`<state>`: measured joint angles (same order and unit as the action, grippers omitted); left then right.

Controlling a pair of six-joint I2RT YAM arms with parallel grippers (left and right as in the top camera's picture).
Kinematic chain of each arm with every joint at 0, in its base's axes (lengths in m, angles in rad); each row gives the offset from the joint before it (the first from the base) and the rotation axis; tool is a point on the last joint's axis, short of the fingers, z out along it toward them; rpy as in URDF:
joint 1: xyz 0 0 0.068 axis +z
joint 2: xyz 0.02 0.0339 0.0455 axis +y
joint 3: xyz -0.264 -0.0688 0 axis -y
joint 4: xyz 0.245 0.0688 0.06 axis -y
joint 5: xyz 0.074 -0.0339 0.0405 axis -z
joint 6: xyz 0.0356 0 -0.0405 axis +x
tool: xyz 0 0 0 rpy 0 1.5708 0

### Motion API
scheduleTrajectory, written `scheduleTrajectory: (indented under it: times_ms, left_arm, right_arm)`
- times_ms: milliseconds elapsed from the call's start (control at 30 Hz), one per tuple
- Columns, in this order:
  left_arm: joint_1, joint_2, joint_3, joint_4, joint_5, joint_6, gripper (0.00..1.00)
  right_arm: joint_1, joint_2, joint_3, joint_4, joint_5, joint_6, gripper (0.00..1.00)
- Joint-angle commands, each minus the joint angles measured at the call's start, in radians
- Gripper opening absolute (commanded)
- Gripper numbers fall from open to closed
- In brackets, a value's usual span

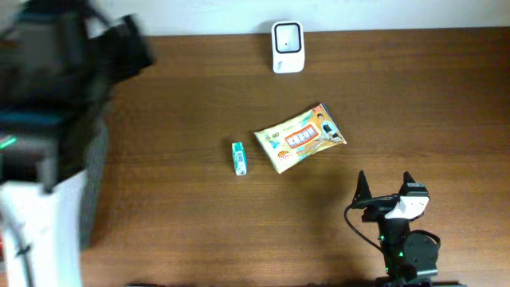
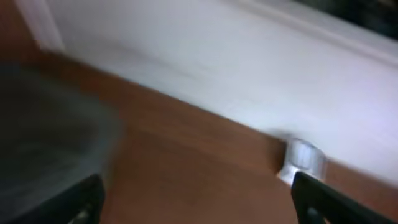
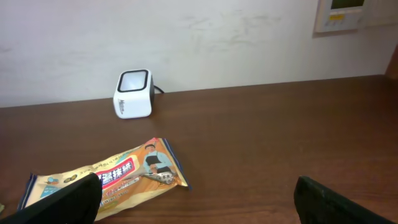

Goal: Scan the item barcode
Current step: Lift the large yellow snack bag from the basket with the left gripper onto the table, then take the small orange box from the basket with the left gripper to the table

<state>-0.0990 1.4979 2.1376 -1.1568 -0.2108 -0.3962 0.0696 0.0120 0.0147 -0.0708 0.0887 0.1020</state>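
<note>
Though low — right gripper (image 1: 385,178) wide, level.

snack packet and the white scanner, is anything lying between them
Nothing: only bare brown table separates the snack packet from the scanner, as both the overhead view and the right wrist view show.

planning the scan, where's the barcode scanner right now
The scanner stands at the far edge of the table, by the wall, near the middle in the overhead view, beyond the snack packet.
</note>
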Motion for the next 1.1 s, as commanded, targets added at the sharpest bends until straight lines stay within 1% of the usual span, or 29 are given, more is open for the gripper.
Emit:
scheduleTrajectory:
  times_ms: [0, 67, 100, 167, 233, 400, 433, 467, 500, 533, 600, 700, 800, 867, 967, 1000, 1033, 1067]
  left_arm:
    - [0.393, -0.040, -0.009, -0.116, -0.063, -0.053, 1.00]
    - [0.599, -0.006, -0.018, -0.197, -0.058, -0.093, 0.99]
    - [0.679, 0.035, -0.032, -0.222, -0.055, -0.104, 0.99]
    - [0.730, 0.110, -0.076, -0.221, -0.056, -0.128, 1.00]
    - [0.731, 0.219, -0.093, -0.227, -0.056, -0.127, 0.97]
    - [0.731, 0.463, -0.094, -0.251, -0.060, -0.142, 0.95]
    - [0.731, 0.532, -0.094, -0.251, -0.076, -0.143, 0.95]
    - [0.731, 0.570, -0.094, -0.262, -0.108, -0.179, 0.95]
    - [0.731, 0.616, -0.094, -0.281, -0.181, -0.251, 0.94]
    - [0.732, 0.646, -0.094, -0.277, -0.210, -0.256, 0.94]
    - [0.731, 0.694, -0.095, -0.263, -0.216, -0.256, 0.94]
    - [0.738, 0.719, -0.096, -0.257, -0.254, -0.271, 0.94]
    - [0.764, 0.719, -0.110, -0.260, -0.254, -0.271, 0.94]
    - [0.769, 0.720, -0.181, -0.249, -0.254, -0.271, 0.93]
    - [0.769, 0.720, -0.296, -0.164, -0.254, -0.270, 0.93]
    - [0.769, 0.720, -0.320, -0.140, -0.254, -0.269, 0.89]
    - [0.769, 0.720, -0.346, -0.103, -0.255, -0.257, 0.80]
    - [0.769, 0.720, -0.367, -0.066, -0.255, -0.224, 0.77]
  right_arm:
    - [-0.005, -0.006, -0.009, -0.003, 0.001, -0.001, 0.98]
    - [-0.005, -0.006, -0.009, -0.003, 0.001, -0.001, 0.98]
    - [-0.005, -0.006, -0.009, -0.003, 0.001, -0.001, 0.98]
    - [-0.005, -0.006, -0.009, -0.003, 0.001, -0.001, 0.98]
    - [-0.005, -0.006, -0.009, -0.003, 0.001, -0.001, 0.98]
    - [-0.005, -0.006, -0.009, -0.003, 0.001, -0.001, 0.98]
    - [-0.005, -0.006, -0.009, -0.003, 0.001, -0.001, 0.98]
    - [-0.005, -0.006, -0.009, -0.003, 0.001, -0.001, 0.98]
    - [-0.005, -0.006, -0.009, -0.003, 0.001, -0.001, 0.98]
    - [-0.005, -0.006, -0.009, -0.003, 0.001, -0.001, 0.98]
    - [-0.005, -0.006, -0.009, -0.003, 0.001, -0.001, 0.98]
    - [-0.005, -0.006, -0.009, -0.003, 0.001, -0.001, 0.98]
    - [-0.005, -0.006, -0.009, -0.003, 0.001, -0.001, 0.99]
    - [-0.005, -0.006, -0.009, -0.003, 0.001, -0.001, 0.99]
    - [-0.005, -0.006, -0.009, -0.003, 0.001, -0.001, 0.98]
    - [-0.005, -0.006, -0.009, -0.003, 0.001, -0.001, 0.98]
    - [-0.005, -0.006, -0.009, -0.003, 0.001, -0.001, 0.98]
    - [-0.005, -0.006, -0.009, -0.003, 0.001, -0.001, 0.98]
